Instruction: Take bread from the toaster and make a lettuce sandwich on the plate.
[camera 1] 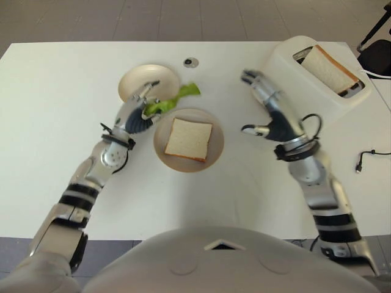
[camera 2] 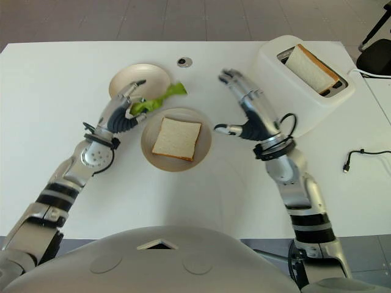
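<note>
Left eye view: one slice (camera 1: 189, 139) sits on the plate (camera 1: 217, 145) beside my left hand (camera 1: 135, 116), which grips lettuce (camera 1: 165, 105); my right hand (camera 1: 275, 119) is open, second slice (camera 1: 330, 68) unfetched in the toaster (camera 1: 287, 64) beyond it.

A big white table (camera 1: 49, 122) takes up most of the view. On the table, close to its far edge and about in the middle, sits a small round thing (camera 1: 192, 61), dark with a shiny ring. On the right side of the table lies a thin black cable (camera 1: 366, 157) with a little plug on its end. Past the table's far edge is a grey tiled floor (camera 1: 183, 18). Off the table's far right corner stands something black (camera 1: 376, 52), partly cut off.
</note>
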